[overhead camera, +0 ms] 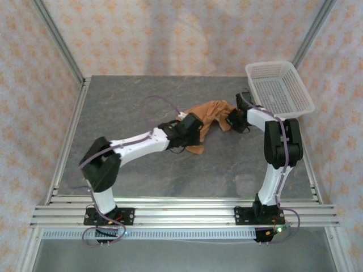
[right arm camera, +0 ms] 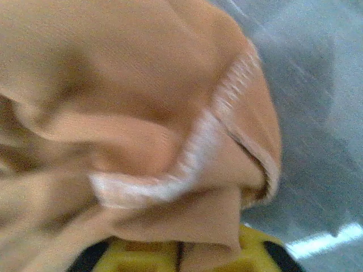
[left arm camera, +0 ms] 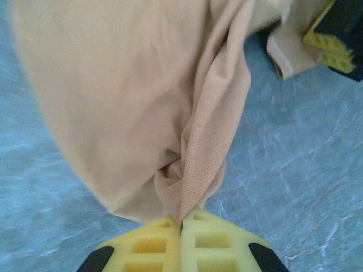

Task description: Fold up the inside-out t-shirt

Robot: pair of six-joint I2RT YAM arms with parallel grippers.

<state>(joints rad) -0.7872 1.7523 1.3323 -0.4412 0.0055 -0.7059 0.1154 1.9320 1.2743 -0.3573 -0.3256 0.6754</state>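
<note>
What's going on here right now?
Both arms are on the inside-out t-shirt, which is bunched up between them in the middle of the table. The left tool is shut on a pinch of cloth. The right tool appears clamped on another part, with a white-stitched seam draped above it. No fold is made yet. A white basket stands at the far right corner.

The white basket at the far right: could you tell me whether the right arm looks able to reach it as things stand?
Probably yes: the basket sits just beyond the right gripper with nothing between them, but that gripper is shut on the t-shirt, so it would drag cloth along.
</note>
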